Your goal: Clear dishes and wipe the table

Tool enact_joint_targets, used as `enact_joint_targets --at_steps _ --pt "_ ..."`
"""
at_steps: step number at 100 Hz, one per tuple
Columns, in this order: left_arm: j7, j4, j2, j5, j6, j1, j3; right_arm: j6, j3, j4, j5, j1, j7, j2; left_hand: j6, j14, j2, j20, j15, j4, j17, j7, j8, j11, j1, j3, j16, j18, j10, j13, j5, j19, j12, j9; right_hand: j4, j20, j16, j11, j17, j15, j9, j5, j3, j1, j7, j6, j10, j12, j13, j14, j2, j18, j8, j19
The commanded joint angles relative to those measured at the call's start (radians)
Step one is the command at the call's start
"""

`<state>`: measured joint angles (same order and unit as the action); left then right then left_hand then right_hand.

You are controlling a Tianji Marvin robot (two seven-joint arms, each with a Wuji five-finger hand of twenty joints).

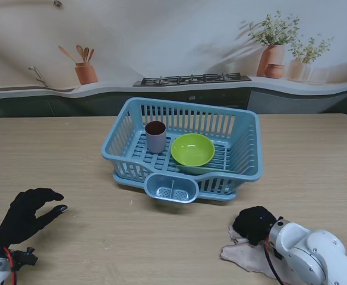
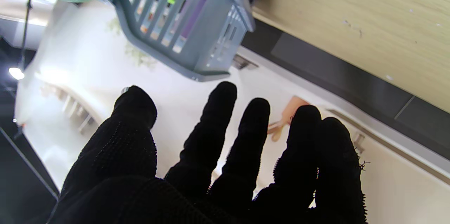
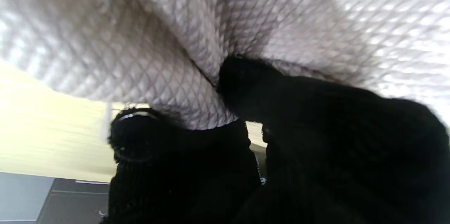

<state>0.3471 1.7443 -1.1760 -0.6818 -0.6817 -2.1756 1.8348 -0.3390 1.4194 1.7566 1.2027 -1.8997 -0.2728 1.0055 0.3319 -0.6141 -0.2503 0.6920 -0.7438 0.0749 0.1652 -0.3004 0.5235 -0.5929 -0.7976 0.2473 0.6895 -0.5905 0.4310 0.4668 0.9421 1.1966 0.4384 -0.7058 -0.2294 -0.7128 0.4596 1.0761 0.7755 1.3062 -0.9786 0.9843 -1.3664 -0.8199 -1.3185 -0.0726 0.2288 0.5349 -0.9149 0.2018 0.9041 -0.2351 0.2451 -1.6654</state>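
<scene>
A: Right robot hand [image 1: 255, 224]?
B: Fingers curled into the grey-pink cloth [image 1: 245, 256], gripping it; the cloth lies bunched on the tabletop [image 1: 316, 172], near right.

A: Left robot hand [image 1: 28, 215]?
B: Holds nothing, fingers [image 2: 214, 125] spread, hovering near left, well apart from everything.

A: Farther out?
B: Blue dish basket [image 1: 245, 155] sits mid-table. Inside, a cup [image 1: 155, 137] stands upright, a green bowl [image 1: 192, 149] just beside it on its right.

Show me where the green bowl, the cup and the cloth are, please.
green bowl [image 1: 192, 149]: stand view, on its inner hollow.
cup [image 1: 155, 140]: stand view, on its grey side wall.
cloth [image 1: 242, 255]: stand view, on the flat part beside the right robot hand [image 1: 255, 224].
</scene>
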Motion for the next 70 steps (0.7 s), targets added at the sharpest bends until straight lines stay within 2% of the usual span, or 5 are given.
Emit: enact_joint_targets --at_steps 1,23,51,70 --pt "-0.006 0.005 -0.001 -0.001 0.002 -0.001 -0.002 0.000 0.003 -0.081 0.021 -0.033 -0.032 -0.016 0.005 -0.030 0.045 -0.011 0.001 -0.028 -0.010 0.012 0.001 0.006 -0.029 -0.020 -0.005 0.013 0.025 -0.018 0.027 -0.014 -0.023 0.013 -0.033 0.014 -0.009 -0.117 -0.007 0.043 -0.015 -0.017 0.060 -0.025 0.140 0.103 -0.018 -0.083 -0.016 -0.007 -0.032 0.083 -0.075 -0.012" --pt "-0.003 0.005 -0.002 -0.003 0.001 -0.002 -0.002 0.018 -0.030 -0.079 -0.008 -0.018 -0.038 -0.015 0.005 -0.030 0.045 -0.011 0.000 -0.028 -0.010 0.011 0.002 0.005 -0.028 -0.021 -0.005 0.013 0.025 -0.017 0.028 -0.014 -0.022 0.013 -0.033 0.014 -0.010 -0.117 -0.005 0.043 -0.015 -0.017 0.061 -0.025 0.140 0.104 -0.017 -0.083 -0.018 -0.006 -0.032 0.082 -0.075 -0.012" --pt "-0.014 0.008 0.000 0.008 0.009 0.000 -0.005 0.123 -0.255 -0.096 -0.150 0.111 -0.075 -0.018 0.005 -0.031 0.045 -0.012 0.002 -0.028 -0.012 0.012 0.001 0.007 -0.028 -0.022 -0.006 0.014 0.023 -0.018 0.028 -0.015 -0.023 0.013 -0.033 0.015 -0.011 -0.118 -0.001 0.042 -0.017 -0.016 0.063 -0.024 0.141 0.101 -0.018 -0.084 -0.020 -0.009 -0.032 0.081 -0.076 -0.011" --pt "-0.013 0.009 -0.001 0.011 0.011 0.000 -0.006 0.173 -0.349 -0.079 -0.239 0.159 -0.060 -0.012 0.005 -0.030 0.047 -0.012 0.002 -0.028 -0.010 0.012 0.001 0.007 -0.028 -0.024 -0.006 0.014 0.026 -0.019 0.027 -0.015 -0.023 0.013 -0.036 0.016 -0.012 -0.122 -0.003 0.038 -0.012 -0.026 0.071 -0.024 0.149 0.108 -0.022 -0.085 -0.017 -0.012 -0.039 0.083 -0.081 -0.008"
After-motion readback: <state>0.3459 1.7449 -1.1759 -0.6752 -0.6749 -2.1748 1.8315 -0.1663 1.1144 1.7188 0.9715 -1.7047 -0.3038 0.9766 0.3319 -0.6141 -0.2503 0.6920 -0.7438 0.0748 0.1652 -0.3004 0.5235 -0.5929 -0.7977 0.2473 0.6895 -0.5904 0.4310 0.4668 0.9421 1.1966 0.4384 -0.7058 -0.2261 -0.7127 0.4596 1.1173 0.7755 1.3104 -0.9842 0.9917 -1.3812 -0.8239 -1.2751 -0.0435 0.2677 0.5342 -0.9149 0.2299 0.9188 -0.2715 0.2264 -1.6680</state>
